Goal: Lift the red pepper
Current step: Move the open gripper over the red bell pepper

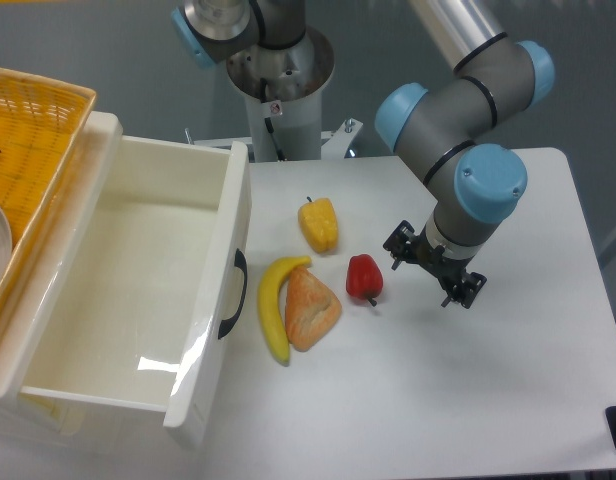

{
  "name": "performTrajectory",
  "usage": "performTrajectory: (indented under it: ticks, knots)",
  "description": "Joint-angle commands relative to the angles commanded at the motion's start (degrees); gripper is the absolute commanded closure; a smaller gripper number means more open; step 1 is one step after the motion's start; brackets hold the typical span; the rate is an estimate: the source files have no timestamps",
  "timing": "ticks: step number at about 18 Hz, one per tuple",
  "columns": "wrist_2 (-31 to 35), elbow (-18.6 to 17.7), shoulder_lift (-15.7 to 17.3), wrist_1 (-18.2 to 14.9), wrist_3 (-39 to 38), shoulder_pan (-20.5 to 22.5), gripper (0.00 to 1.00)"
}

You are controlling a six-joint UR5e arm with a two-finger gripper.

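A: Red pepper position?
B: On the table, beside the orange wedge; stem end points toward the camera.
A: Gripper?
B: Just right of it, apart; jaw open.

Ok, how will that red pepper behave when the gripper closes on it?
The red pepper looks glossy, so the fingers may slip on its skin. Its rounded body lies on its side on the table, so a nudge could probably roll it. It seems small and likely light. The gripper is beside it, not touching.
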Motion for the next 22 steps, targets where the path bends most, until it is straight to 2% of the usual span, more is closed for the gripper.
performTrajectory:
  ticks: [6, 10, 13, 15, 20, 22]
  knots:
    - [0.09, -1.58, 0.35, 0.35, -5.62, -0.09, 0.00]
    - [0.00, -7.28, 0.96, 1.84, -12.73, 0.52, 0.00]
    - [-0.17, -9.83, 1.84, 2.37, -13.10, 1.31, 0.00]
    - [-0.79, -12.30, 3.60, 2.64, -13.27, 2.10, 0.00]
    - [-5.97, -12.40, 3.78, 2.55, -23.71, 2.81, 0.00]
    - [-6.06, -12.40, 3.60, 2.55, -24.96, 2.72, 0.00]
